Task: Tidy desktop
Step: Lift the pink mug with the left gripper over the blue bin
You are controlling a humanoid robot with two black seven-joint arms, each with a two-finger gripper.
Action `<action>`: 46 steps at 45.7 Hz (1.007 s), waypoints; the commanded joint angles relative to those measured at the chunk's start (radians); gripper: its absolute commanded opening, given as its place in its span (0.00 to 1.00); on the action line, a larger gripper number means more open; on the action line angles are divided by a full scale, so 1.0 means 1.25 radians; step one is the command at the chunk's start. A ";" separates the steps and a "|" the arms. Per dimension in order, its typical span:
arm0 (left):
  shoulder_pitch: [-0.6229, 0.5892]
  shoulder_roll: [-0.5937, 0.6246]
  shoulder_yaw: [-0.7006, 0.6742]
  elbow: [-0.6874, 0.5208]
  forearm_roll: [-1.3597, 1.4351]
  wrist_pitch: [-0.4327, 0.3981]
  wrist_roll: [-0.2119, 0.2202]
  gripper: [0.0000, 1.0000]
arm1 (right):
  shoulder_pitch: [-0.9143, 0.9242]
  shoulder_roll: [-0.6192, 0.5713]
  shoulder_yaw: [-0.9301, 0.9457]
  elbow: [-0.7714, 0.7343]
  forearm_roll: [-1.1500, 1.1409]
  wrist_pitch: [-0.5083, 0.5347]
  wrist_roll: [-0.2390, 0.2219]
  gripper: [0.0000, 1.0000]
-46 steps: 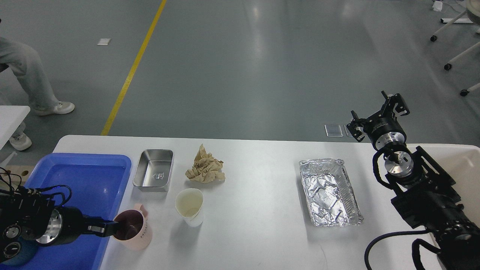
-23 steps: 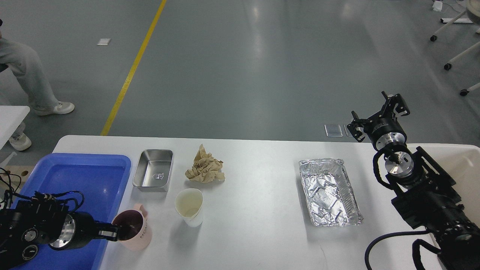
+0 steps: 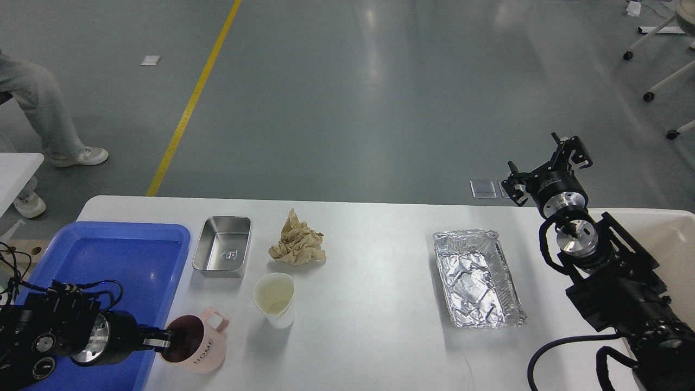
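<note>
Bench (image 3: 380,304): white, fills lower view, holds all items.
Left gripper (image 3: 163,342): jaws pinched on rim of pink mug (image 3: 198,347), mug tilted at blue tray (image 3: 108,255) edge.
Right gripper (image 3: 545,168): jaws spread wide, empty, past far bench edge.
Risk: thin rim grip, mug could slip or swing; could catch tray wall; paper cup (image 3: 274,298) near, could tip.
Unclear: mug contents dark; left fingertips partly inside mug; beige bin (image 3: 673,239) cut off behind right arm.
Untouched: steel tin (image 3: 222,245), crumpled paper (image 3: 297,244), foil tray (image 3: 478,277).
</note>
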 commanded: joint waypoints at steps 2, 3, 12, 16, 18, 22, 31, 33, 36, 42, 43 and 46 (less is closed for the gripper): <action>-0.009 0.016 -0.007 -0.009 0.000 -0.003 -0.012 0.00 | 0.000 0.000 0.000 0.000 -0.001 0.000 0.000 1.00; -0.010 0.018 -0.008 -0.011 0.000 -0.003 -0.015 0.00 | 0.000 0.000 0.000 0.000 -0.001 0.000 0.001 1.00; -0.056 0.098 -0.035 -0.038 -0.008 -0.018 -0.078 0.02 | 0.000 -0.001 0.000 0.000 -0.004 0.000 0.000 1.00; -0.093 0.134 -0.059 -0.045 -0.014 -0.066 -0.099 0.03 | 0.000 -0.002 0.000 0.000 -0.004 0.000 0.000 1.00; -0.104 0.150 -0.081 -0.045 -0.029 -0.093 -0.101 0.03 | 0.001 -0.001 0.000 0.000 -0.004 0.000 0.000 1.00; -0.112 0.175 -0.148 -0.045 -0.081 -0.145 -0.103 0.04 | 0.002 0.000 0.000 0.000 -0.005 -0.003 0.000 1.00; -0.134 0.234 -0.329 -0.045 -0.187 -0.288 -0.110 0.04 | 0.007 0.000 0.000 0.000 -0.005 -0.006 0.000 1.00; -0.149 0.251 -0.351 -0.043 -0.224 -0.307 -0.117 0.04 | 0.009 0.001 0.000 0.000 -0.005 -0.006 0.000 1.00; -0.180 0.281 -0.353 -0.043 -0.264 -0.322 -0.121 0.05 | 0.010 0.001 0.000 0.000 -0.005 -0.007 0.000 1.00; -0.225 0.315 -0.353 -0.043 -0.291 -0.352 -0.127 0.05 | 0.011 0.002 0.000 0.001 -0.005 -0.009 0.000 1.00; -0.228 0.321 -0.353 -0.043 -0.293 -0.357 -0.127 0.05 | 0.011 0.004 0.000 0.001 -0.005 -0.009 0.000 1.00; -0.229 0.340 -0.353 -0.043 -0.294 -0.365 -0.128 0.05 | 0.011 0.005 -0.001 0.000 -0.005 -0.009 0.001 1.00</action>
